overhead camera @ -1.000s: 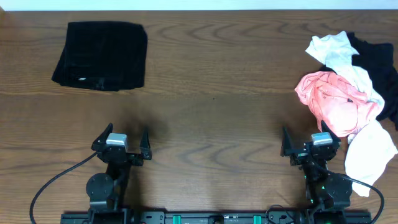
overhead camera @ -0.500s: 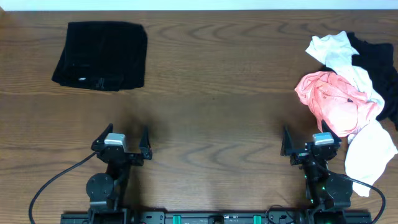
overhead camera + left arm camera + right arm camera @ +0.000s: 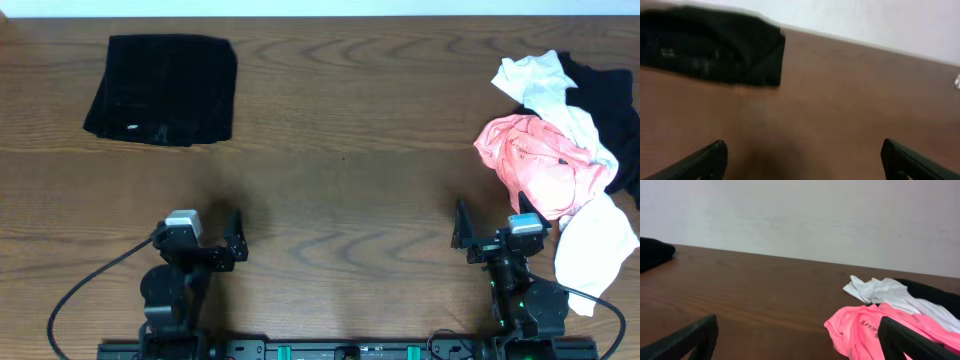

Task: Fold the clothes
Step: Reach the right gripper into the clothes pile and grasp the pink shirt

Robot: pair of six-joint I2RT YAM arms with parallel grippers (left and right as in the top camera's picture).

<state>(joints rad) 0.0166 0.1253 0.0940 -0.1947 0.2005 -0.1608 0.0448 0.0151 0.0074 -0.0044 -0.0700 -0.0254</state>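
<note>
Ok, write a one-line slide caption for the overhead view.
Open left gripper starting to move, open right gripper nearly still; folded black cloth rectangle left, crumpled salmon-pink T-shirt among white garments and black garment right.

Dark brown wood-grain table [image 3: 340, 120]; plain pale wall [image 3: 800, 215] behind far edge (soft, even light).

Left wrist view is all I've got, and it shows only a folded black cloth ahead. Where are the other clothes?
Observer: A pink T-shirt lies crumpled at the far right of the table.
Operator: Anything heaped with it?
Observer: White garments and a black garment, all unfolded.
Operator: Is anything gripped over there?
Observer: No, the right gripper is open and empty, near the pink T-shirt.
</note>
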